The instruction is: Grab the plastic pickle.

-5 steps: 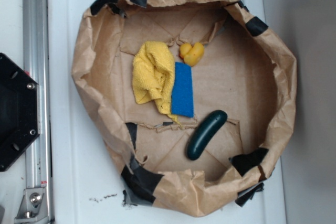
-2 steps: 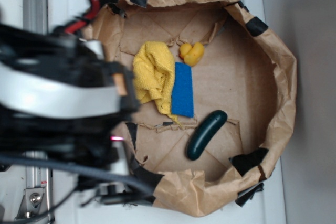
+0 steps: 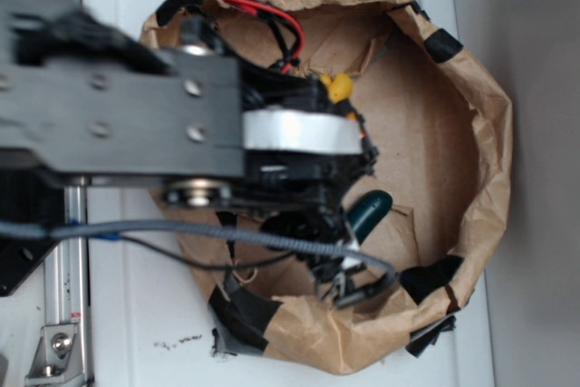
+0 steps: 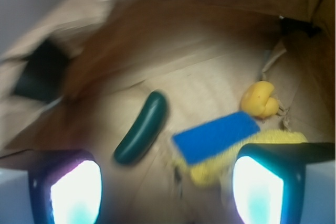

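Pickle first, since that's the target: the plastic pickle sat on the brown paper floor, untouched, a bit ahead of the gripper and off toward its left finger, lying at a slant with one rounded end nearer the finger and the other pointing away. Nothing was between the fingers; they stood spread wide apart, one at each lower corner of the wrist view, both glowing bright on their inner faces.

Straight ahead of the gripper, closer to its right finger, was the blue sponge, lying flat and just beside the pickle without touching it. Under and beside the sponge, right up against the right finger's side, was the yellow cloth, bunched up. Farther out past the sponge sat the little yellow rubber duck, apart from the pickle.

All of it was inside the crumpled paper bag with its walls rolled down and patched with black tape. In the exterior view the arm covered most of the bag's inside, so only the far tip of the pickle and a bit of the duck peeked out around it.
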`<state>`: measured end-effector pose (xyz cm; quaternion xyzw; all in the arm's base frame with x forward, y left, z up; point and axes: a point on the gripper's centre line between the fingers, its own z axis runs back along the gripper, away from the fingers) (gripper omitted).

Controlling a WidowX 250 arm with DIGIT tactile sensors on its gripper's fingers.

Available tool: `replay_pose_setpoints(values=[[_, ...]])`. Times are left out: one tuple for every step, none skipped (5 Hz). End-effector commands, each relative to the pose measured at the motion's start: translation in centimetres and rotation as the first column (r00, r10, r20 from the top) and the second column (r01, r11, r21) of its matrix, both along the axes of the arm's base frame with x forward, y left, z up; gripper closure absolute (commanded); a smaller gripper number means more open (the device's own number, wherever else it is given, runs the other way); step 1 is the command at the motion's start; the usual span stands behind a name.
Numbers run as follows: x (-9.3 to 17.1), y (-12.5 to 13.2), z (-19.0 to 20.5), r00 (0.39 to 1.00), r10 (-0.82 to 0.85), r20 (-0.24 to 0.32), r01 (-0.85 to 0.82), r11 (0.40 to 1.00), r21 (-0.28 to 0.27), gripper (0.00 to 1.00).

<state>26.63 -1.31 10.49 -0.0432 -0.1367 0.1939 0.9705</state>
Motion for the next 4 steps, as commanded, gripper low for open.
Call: replay_pose_setpoints(values=[[3.1, -1.0, -3.1, 1.0, -0.017, -0.018, 0.016, 0.996, -0.091, 0.0], [3.9, -2.5, -4.1, 0.997, -0.079, -0.008, 0.077, 0.99, -0.118, 0.0], [4.9, -4.3, -4.5, 0.964, -0.265, 0.033, 0.267, 0.955, -0.127, 0.0], [4.5, -5.3, -5.3, 0.949, -0.316, -0.006, 0.313, 0.943, -0.115, 0.0]])
